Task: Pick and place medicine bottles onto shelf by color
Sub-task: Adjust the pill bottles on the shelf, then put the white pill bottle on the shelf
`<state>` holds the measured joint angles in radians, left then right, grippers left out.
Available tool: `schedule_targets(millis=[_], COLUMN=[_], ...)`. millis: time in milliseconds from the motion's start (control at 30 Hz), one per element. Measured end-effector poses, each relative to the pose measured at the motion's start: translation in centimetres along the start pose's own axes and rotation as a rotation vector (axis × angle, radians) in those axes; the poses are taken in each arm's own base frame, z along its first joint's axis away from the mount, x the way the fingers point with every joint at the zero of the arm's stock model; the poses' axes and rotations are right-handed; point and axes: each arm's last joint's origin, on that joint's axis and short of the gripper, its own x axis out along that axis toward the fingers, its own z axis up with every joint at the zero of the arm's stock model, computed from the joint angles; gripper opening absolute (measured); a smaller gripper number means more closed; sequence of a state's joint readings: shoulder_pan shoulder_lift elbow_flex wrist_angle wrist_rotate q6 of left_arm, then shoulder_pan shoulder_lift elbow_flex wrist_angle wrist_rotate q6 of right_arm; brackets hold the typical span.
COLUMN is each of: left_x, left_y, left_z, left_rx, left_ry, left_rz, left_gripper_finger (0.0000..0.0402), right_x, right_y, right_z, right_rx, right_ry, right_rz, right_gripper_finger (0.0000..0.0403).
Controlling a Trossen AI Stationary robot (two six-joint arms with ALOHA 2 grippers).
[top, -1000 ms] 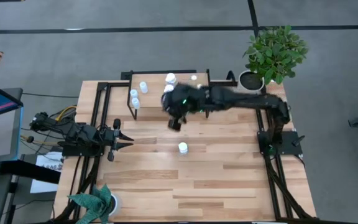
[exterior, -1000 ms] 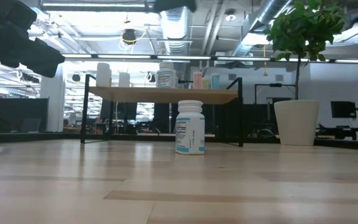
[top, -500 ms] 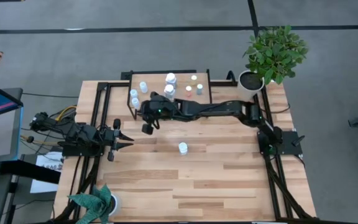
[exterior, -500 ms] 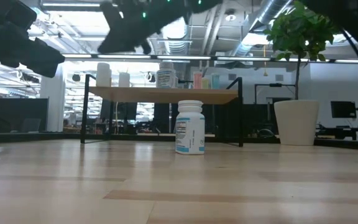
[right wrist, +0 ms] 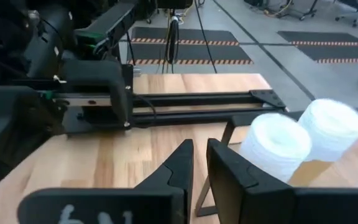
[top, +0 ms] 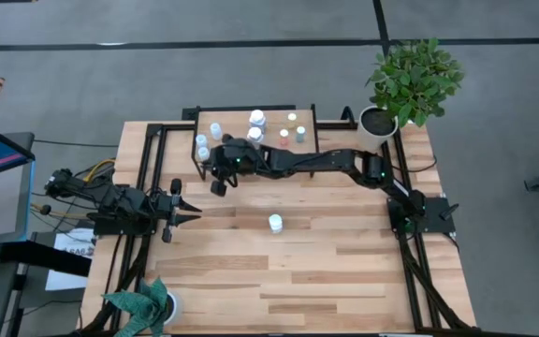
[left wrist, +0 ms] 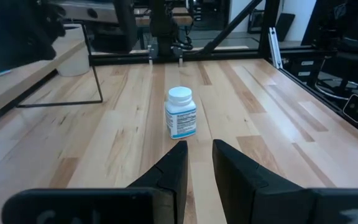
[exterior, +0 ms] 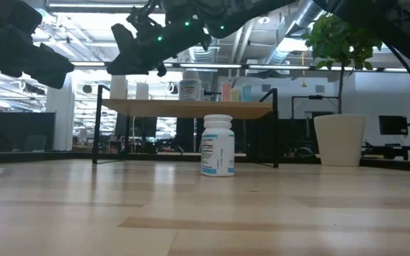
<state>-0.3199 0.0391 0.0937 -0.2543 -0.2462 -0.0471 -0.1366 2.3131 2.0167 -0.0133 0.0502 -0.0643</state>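
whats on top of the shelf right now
Eight small bottles stand on the shelf: white ones, a pink one and a greenish one. The right arm covers its front edge, so anything beneath is hidden.

The tabletop [top: 344, 271] was pale wood in long planks with darker streaks. The shelf [exterior: 191, 107] was light wood on thin black legs. A lone medicine bottle [exterior: 218, 146] on the planks was white with a white cap and a blue-and-white label. On the shelf stood white bottles [exterior: 119, 85], a pink one [exterior: 226, 92] and a pale bluish-green one [exterior: 246, 93]. Both arms were black. The plant [top: 415, 77] was green in a white pot [exterior: 339, 140].
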Motion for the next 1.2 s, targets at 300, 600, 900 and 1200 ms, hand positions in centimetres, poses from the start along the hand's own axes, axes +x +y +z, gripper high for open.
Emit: schedule_targets(millis=[300, 600, 900, 1200], left_x=[0.0, 0.0, 0.0, 0.0], left_y=[0.0, 0.0, 0.0, 0.0], left_z=[0.0, 0.0, 0.0, 0.0], left_rx=[0.000, 0.000, 0.000, 0.000], left_ry=[0.000, 0.000, 0.000, 0.000], left_rz=[0.000, 0.000, 0.000, 0.000], left_gripper_finger=[0.0064, 0.0064, 0.0064, 0.0064], right_x=[0.1, 0.0, -0.3, -8.0], right_y=[-2.7, -4.4, -4.0, -0.1], right_z=[-0.1, -0.4, 0.0, 5.5], right_rx=[0.000, 0.009, 0.000, 0.075], right_ry=[-0.004, 0.007, 0.009, 0.189], right_rz=[-0.049, -0.077, -0.070, 0.015], right_gripper_finger=[0.0069, 0.0069, 0.0069, 0.0069])
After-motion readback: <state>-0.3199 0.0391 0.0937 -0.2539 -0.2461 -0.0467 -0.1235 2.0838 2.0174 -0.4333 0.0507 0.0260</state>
